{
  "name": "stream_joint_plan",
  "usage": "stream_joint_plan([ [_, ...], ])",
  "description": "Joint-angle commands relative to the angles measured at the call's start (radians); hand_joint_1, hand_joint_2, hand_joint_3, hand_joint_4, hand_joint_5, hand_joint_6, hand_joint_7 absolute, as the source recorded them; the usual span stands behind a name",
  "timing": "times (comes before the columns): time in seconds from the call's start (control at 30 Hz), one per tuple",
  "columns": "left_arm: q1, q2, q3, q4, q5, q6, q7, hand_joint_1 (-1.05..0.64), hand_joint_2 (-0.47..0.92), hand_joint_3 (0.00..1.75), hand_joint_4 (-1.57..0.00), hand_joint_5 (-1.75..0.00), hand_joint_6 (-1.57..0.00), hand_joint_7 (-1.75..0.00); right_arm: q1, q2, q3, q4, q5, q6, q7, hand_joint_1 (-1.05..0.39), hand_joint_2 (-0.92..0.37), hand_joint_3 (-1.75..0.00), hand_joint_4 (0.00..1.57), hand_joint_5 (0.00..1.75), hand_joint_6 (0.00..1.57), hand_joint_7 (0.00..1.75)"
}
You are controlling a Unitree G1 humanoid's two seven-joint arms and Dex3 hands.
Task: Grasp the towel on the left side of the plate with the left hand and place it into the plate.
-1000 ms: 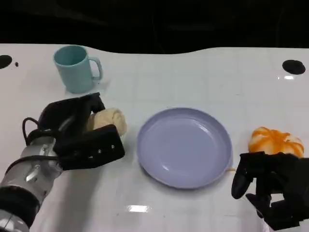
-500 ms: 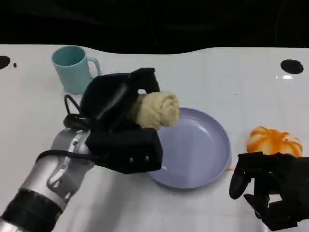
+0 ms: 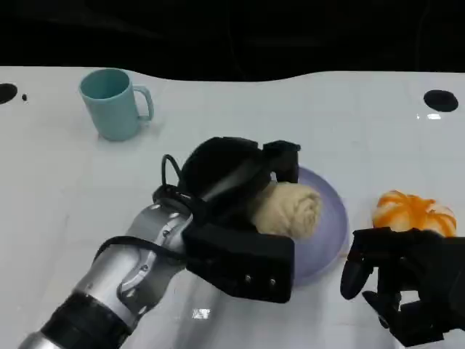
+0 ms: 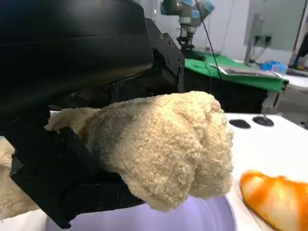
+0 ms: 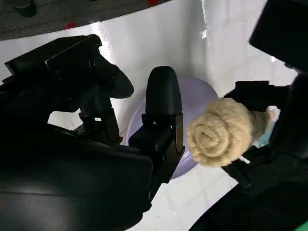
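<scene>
My left hand (image 3: 236,211) grips a rolled cream towel (image 3: 287,209) and holds it over the lavender plate (image 3: 330,218), whose left and middle parts the hand hides. In the left wrist view the towel (image 4: 163,144) sits between the black fingers (image 4: 62,187) just above the plate (image 4: 192,219). The right wrist view shows the towel roll (image 5: 224,132) end-on in front of the plate (image 5: 195,98). My right hand (image 3: 407,280) hovers over the table's near right, fingers curled, holding nothing.
A teal mug (image 3: 112,102) stands at the back left. An orange and white cloth (image 3: 414,212) lies right of the plate, just beyond my right hand. Black round marks (image 3: 440,99) dot the white table's far corners.
My left hand has lifted the towel from the table left of the plate and carried it rightward over the plate. The right hand has barely moved.
</scene>
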Motion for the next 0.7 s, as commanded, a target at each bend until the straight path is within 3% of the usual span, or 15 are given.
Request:
stream_joint_plan([
  [0.03,-0.022,0.0,0.003,0.018,-0.032,0.016,-0.094,-0.21,0.61,0.72,-0.82,-1.75,-0.68,-1.49,-0.002,0.0,-0.011,-0.003,0.005,0.002,-0.005,0.02,-0.57,-1.08,0.7,1.75,0.67,1.47],
  [0.1,-0.027,0.009,0.003,0.023,-0.068,0.005,-0.171,-0.22,0.74,0.52,-0.7,-1.49,-0.77,-0.78,-0.004,-0.002,-0.009,-0.004,0.002,0.006,-0.005,0.02,-0.57,-1.07,0.7,1.75,0.67,1.47],
  [0.17,-0.035,0.026,-0.005,0.027,-0.074,-0.015,-0.214,-0.24,0.87,0.27,-0.58,-1.19,-0.74,-0.27,-0.004,-0.002,-0.01,-0.002,0.003,0.002,-0.004,0.02,-0.57,-1.07,0.7,1.75,0.67,1.47],
  [0.2,-0.04,0.036,-0.012,0.029,-0.067,-0.019,-0.232,-0.26,0.89,0.22,-0.54,-1.05,-0.68,-0.15,-0.003,-0.003,-0.011,0.0,0.004,-0.002,-0.003,0.02,-0.58,-1.07,0.7,1.75,0.67,1.47],
  [0.27,-0.046,0.048,-0.02,0.024,-0.053,-0.014,-0.262,-0.36,0.92,0.19,-0.42,-0.58,-0.5,-0.03,-0.002,-0.007,-0.012,0.003,0.003,-0.012,-0.001,0.02,-0.57,-1.07,0.69,1.75,0.67,1.47],
  [0.37,-0.049,0.06,-0.026,0.007,-0.032,0.004,-0.287,-0.51,0.92,0.13,-0.32,-0.36,-0.33,0.0,-0.002,-0.005,-0.015,0.001,0.007,-0.004,0.0,0.02,-0.58,-1.06,0.69,1.75,0.67,1.46],
  [0.7,-0.004,0.092,0.028,-0.091,-0.081,0.012,-0.334,-0.63,0.92,0.09,-0.3,-0.38,-0.29,-0.01,-0.001,-0.009,-0.017,-0.003,0.005,-0.004,0.001,0.02,-0.58,-1.06,0.68,1.75,0.67,1.45],
])
